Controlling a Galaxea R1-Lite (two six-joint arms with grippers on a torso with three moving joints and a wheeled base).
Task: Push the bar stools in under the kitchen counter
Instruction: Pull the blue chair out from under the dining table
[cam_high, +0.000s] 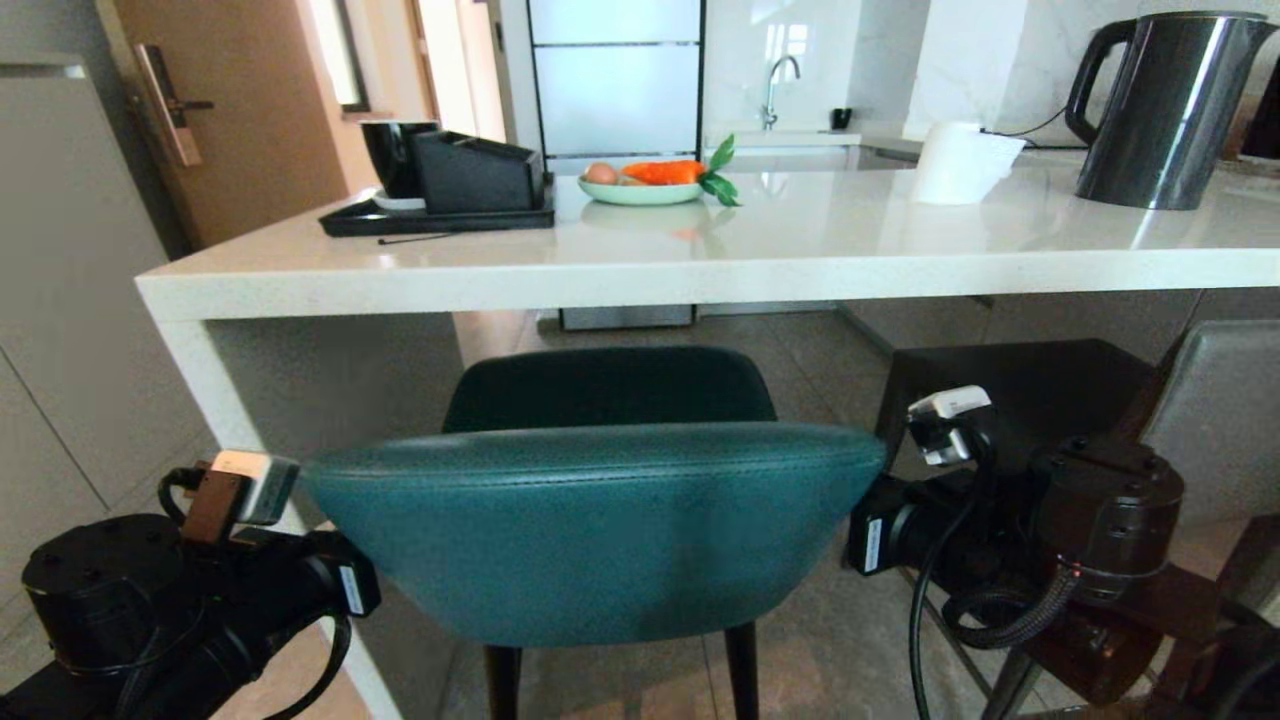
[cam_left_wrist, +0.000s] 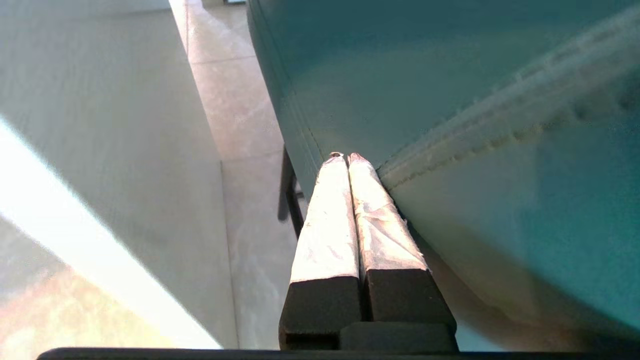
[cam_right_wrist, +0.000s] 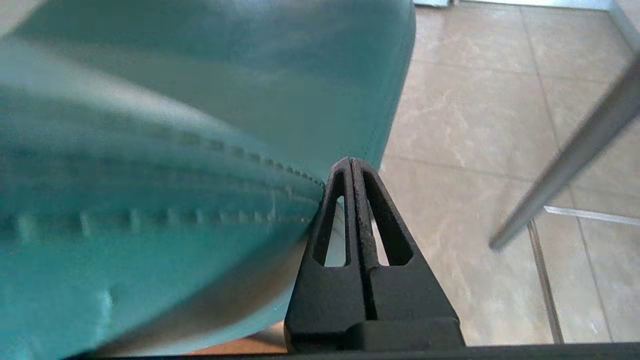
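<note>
Teal stool (cam_high: 600, 530) dead centre, curved back facing the camera, seat (cam_high: 608, 388) already tucked beneath the edge of the white counter (cam_high: 700, 270). Left gripper (cam_left_wrist: 346, 159) pinched fully together, holding nothing, tips pressed against the stool's back right by the seam, close to the counter's white side panel (cam_left_wrist: 100, 125). Right gripper (cam_right_wrist: 351, 162) likewise clamped to a point, empty, nudged up against the opposite end of the same backrest. Off to the right, a second, darker stool (cam_high: 1020, 390) under the slab, grey leg (cam_right_wrist: 570, 155) slanting across tiled floor (cam_right_wrist: 475, 115). Up top: black tray (cam_high: 440, 215), plate of vegetables (cam_high: 640, 190), paper roll (cam_high: 960, 162), dark kettle (cam_high: 1165, 105).
</note>
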